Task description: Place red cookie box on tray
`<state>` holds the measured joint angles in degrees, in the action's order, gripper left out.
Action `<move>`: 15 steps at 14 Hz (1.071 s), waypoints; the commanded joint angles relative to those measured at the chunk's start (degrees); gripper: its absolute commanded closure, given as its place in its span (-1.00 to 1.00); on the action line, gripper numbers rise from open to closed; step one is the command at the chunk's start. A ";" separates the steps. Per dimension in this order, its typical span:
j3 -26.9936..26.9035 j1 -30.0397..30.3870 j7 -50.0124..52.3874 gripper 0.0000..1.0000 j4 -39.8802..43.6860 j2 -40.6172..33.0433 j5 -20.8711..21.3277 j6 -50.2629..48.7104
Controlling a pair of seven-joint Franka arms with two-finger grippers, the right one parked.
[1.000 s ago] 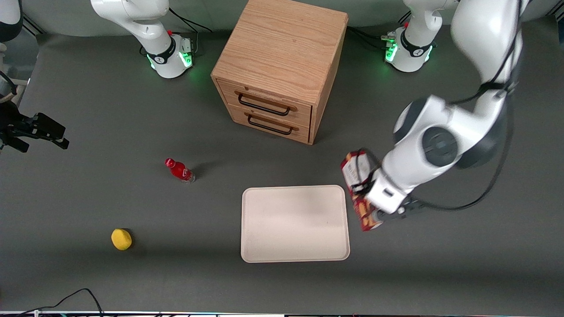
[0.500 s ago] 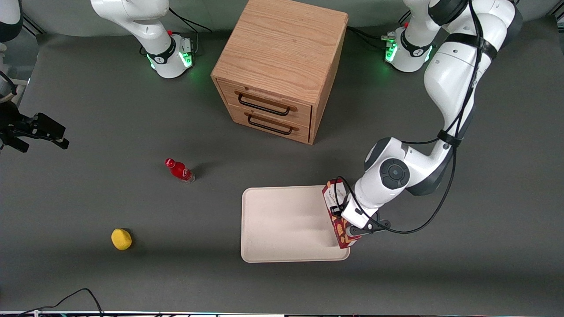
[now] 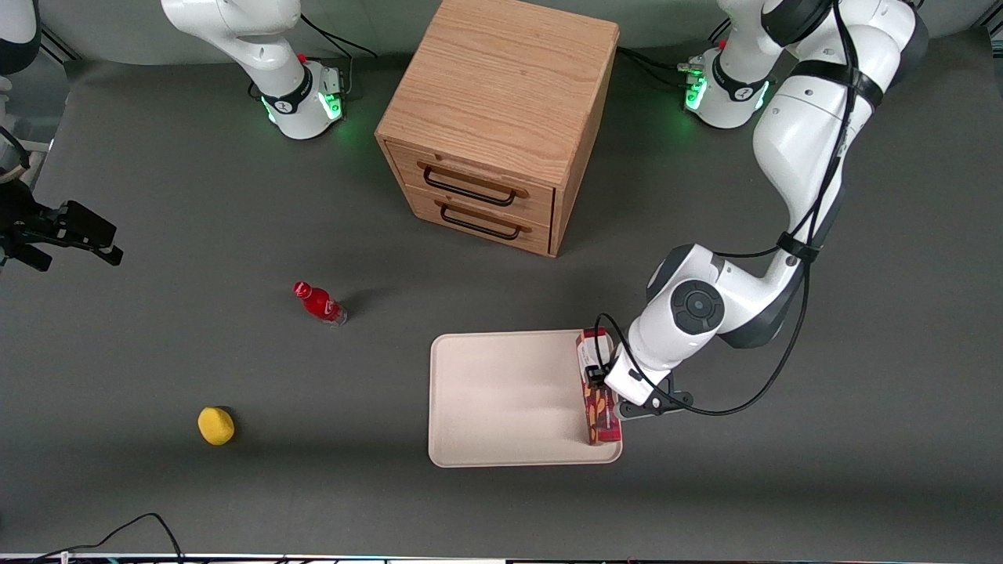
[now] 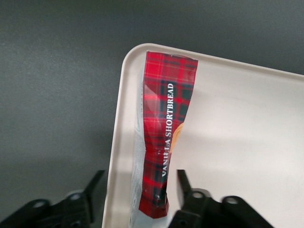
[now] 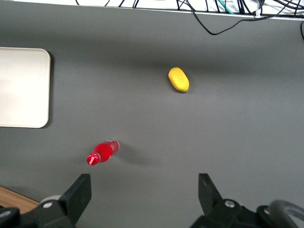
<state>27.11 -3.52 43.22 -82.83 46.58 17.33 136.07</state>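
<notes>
Shortbread carton first: the red cookie box (image 3: 597, 389) lies inside the tray (image 3: 501, 399), along the rim at the working arm's end, one end close to the corner nearest the front camera and the white label end pointing toward the wooden drawer cabinet (image 3: 501, 117). The rest of the tray floor is bare cream surface, wide enough for the box to slide toward the parked arm's end. The gripper (image 3: 610, 393) sits low over the box's middle, at the tray's edge.

From the left wrist camera the box (image 4: 164, 137) shows red tartan with "VANILLA SHORTBREAD" lettering, its long side running just inside the tray rim (image 4: 116, 142). The two black fingers (image 4: 187, 190) stand on either side of the box with a gap visible between each and the carton, so the gripper (image 4: 137, 187) is spread and not clamping.

Only the front and right wrist views show the other things: a small red bottle (image 3: 319, 302) lying on the grey table (image 3: 235, 486) and a yellow lemon-like object (image 3: 215, 425), both well apart from the tray, toward the parked arm's end.
</notes>
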 commanded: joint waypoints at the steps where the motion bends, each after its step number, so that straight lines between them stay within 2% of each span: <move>1: 0.40 1.67 1.60 -1.00 -1.11 -3.67 1.22 -4.55; 5: 0.32 3.52 0.29 -1.00 -0.49 -14.74 0.07 -24.50; 7: -0.65 4.14 -5.57 -1.00 -0.32 -20.54 -2.11 -31.97; 11: -15.72 3.00 -25.32 -1.00 0.57 -33.54 -14.75 -47.18; 13: -21.11 2.73 -34.22 -1.00 -0.48 -38.12 -16.54 -52.73; 15: -24.98 2.73 -39.94 -1.00 -5.90 -42.95 -17.67 -53.55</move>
<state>5.51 0.40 8.64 -81.63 8.78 1.49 82.36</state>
